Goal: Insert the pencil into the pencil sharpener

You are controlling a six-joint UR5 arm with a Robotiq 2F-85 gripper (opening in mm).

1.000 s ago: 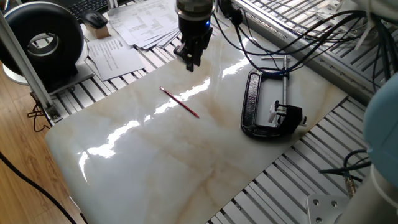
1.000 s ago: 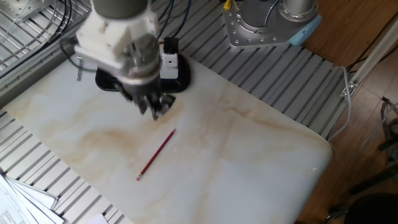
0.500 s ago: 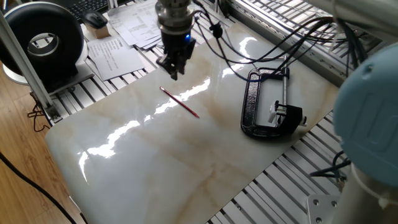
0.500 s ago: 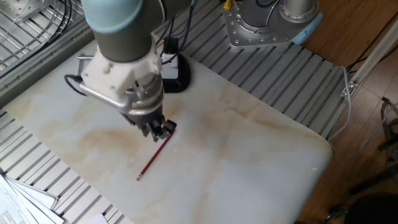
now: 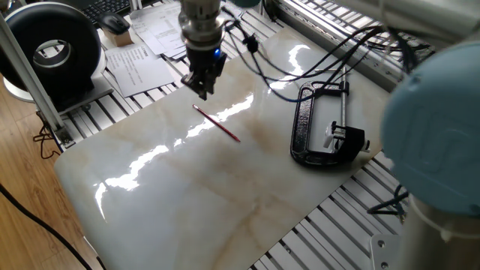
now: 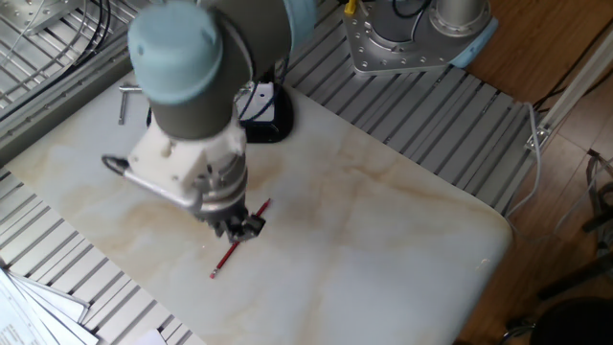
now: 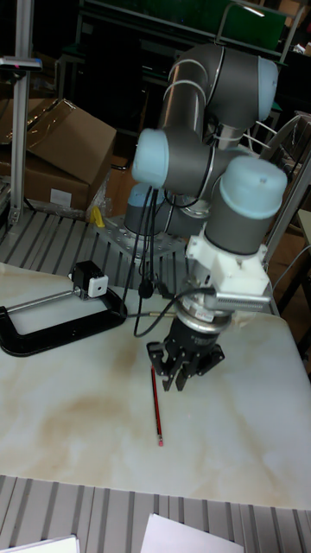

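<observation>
The red pencil point(image 5: 217, 124) lies flat on the marble slab, also visible under the arm point(image 6: 224, 260) and in the tall view point(image 7: 156, 406). My gripper point(image 5: 202, 88) hovers just above the pencil, fingers pointing down and open, holding nothing point(image 6: 239, 228) point(image 7: 181, 376). The pencil sharpener point(image 5: 341, 138), a small black block with a whitish patch, is held in the C-clamp's jaws point(image 7: 89, 281), and shows partly behind the arm point(image 6: 259, 99).
The large black C-clamp point(image 5: 311, 124) lies on the slab's right side point(image 7: 60, 324). Papers point(image 5: 150, 45) and a black round device point(image 5: 52, 52) sit beyond the slab's left edge. Black cables point(image 5: 330, 52) hang over the far side.
The gripper has travelled away from the clamp side and come over the pencil, lower than before. The pencil and clamp have not moved.
</observation>
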